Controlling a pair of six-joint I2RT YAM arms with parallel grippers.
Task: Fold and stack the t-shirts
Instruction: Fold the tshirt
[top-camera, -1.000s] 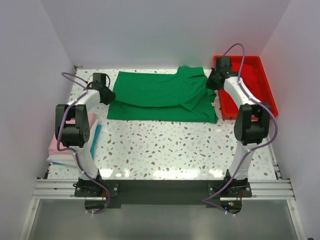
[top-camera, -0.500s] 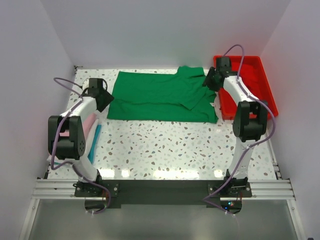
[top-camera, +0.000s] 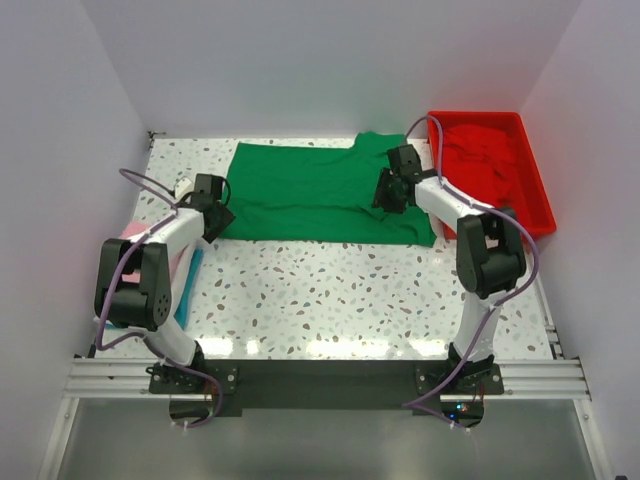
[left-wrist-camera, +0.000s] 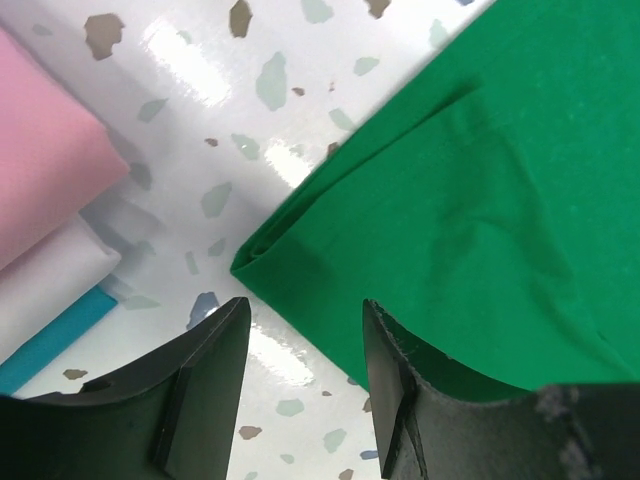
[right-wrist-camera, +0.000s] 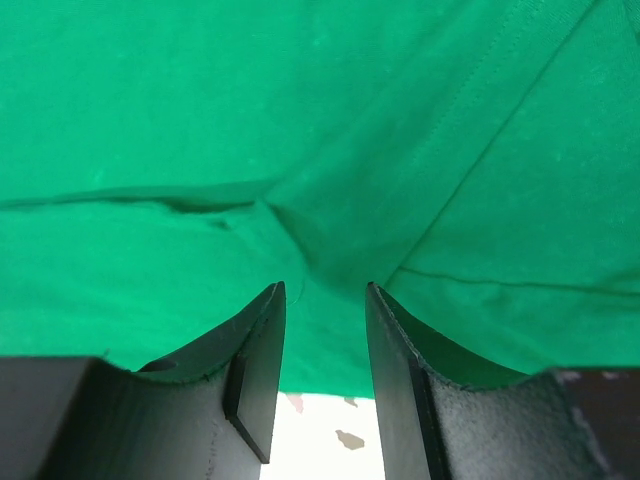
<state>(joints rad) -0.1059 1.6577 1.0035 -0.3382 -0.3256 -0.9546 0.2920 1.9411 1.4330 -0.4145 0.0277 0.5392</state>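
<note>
the green t-shirt lies folded across the far middle of the surface. the left pincer hovers at its near left corner, jaws parted, holding nothing. the right pincer is over the shirt's right part, jaws parted, empty. the pink t-shirt lies at the left.

The left arm and right arm have smooth white links between chunky black joints. A thin purple cable loops along each. The left gripper and right gripper carry dark, matte, wedge-shaped fingers.
</note>
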